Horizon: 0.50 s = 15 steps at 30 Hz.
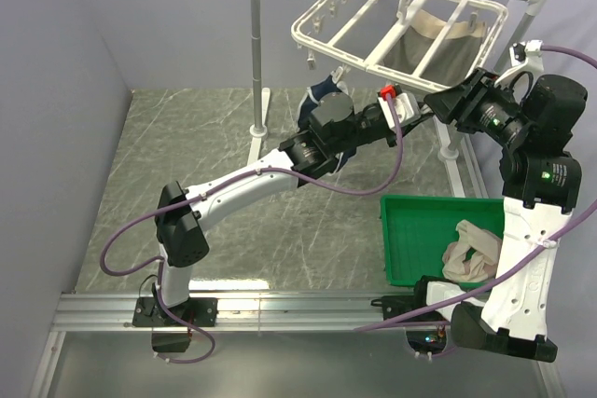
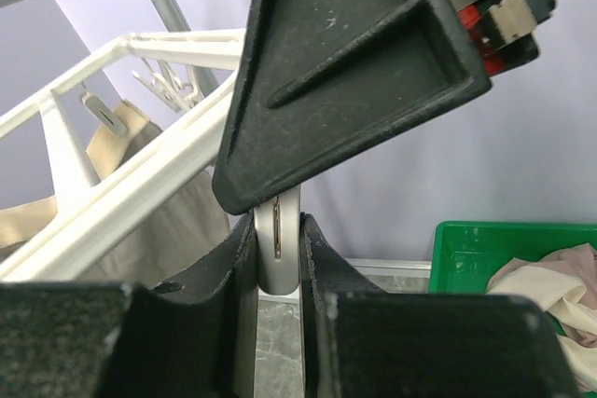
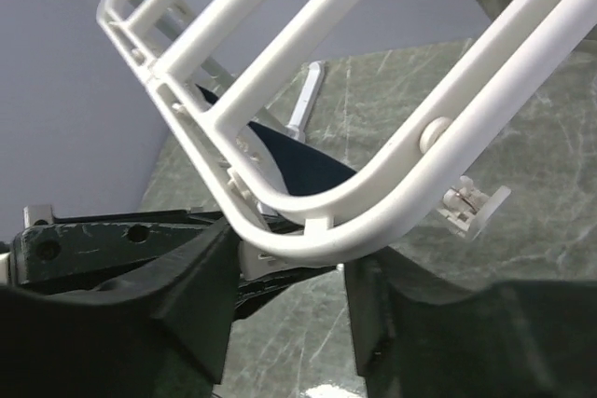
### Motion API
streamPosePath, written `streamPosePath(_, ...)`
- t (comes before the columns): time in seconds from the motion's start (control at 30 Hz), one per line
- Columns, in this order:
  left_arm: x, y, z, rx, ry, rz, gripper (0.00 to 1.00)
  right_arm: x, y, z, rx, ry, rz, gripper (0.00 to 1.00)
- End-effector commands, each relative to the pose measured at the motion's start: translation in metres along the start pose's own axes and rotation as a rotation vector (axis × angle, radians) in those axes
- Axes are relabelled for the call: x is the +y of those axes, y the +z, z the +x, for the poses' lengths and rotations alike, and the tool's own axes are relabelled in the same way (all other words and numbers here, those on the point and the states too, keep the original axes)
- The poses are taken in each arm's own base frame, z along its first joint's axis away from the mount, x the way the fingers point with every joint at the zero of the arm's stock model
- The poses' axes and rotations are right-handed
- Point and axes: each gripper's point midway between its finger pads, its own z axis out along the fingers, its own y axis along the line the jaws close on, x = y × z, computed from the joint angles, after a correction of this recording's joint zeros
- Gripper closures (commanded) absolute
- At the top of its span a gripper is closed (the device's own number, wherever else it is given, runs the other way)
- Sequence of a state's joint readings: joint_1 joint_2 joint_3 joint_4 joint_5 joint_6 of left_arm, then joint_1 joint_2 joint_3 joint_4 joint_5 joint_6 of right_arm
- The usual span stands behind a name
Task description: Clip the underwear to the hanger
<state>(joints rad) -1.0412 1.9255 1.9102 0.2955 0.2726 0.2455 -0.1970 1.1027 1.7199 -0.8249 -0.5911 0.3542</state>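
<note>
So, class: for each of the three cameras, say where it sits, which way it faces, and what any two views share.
Top external: high behind the bases, looking down on the table, hanger, left arm and right arm.
Left wrist: on the left arm, looking up past the left tool at the hanger's rails.
Right wrist: beside the hanger's corner, facing the table; right tool in front.
Shared: hanger everywhere; green bin in top and left wrist.
</note>
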Motion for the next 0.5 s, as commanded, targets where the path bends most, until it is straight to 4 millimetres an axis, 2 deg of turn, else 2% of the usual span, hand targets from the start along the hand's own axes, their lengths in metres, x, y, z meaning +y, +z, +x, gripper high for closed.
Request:
streamPosePath(0.0,0.0029,-0.0088,-0.047,-0.095,0.005,0.007,1.0,0.0085,0.0039,-0.0141,-0.043,-0.022,-0.05,0.51)
streamPosePath(0.27,0.0033,-0.0072,-0.0461,-0.093,-0.004,0.005,0.99,0.0103,0.0014,-0.0129,-0.034,-0.053,-0.057,0.82)
streamPosePath(0.3,0.0035,-0.0075,-0.0474,-0.096,0.0,0.006,0.98,0.0092,0.0013,-0.013,-0.035,-0.055,-0.052,0.88)
streamPosePath(0.37,0.0041,-0.0075,-0.0472,-0.095,-0.003,0.001,0.94,0.0085,0.0021,-0.012,-0.031,-0.059,-0.052,0.94)
streamPosePath(0.4,0.0047,-0.0079,-0.0469,-0.093,-0.005,-0.003,0.87,0.0085,0.0019,-0.0117,-0.031,-0.06,-0.052,0.99)
streamPosePath(0.47,0.0056,-0.0083,-0.0465,-0.088,-0.012,-0.009,0.82,0.0081,0.0019,-0.0118,-0.032,-0.063,-0.051,1.0)
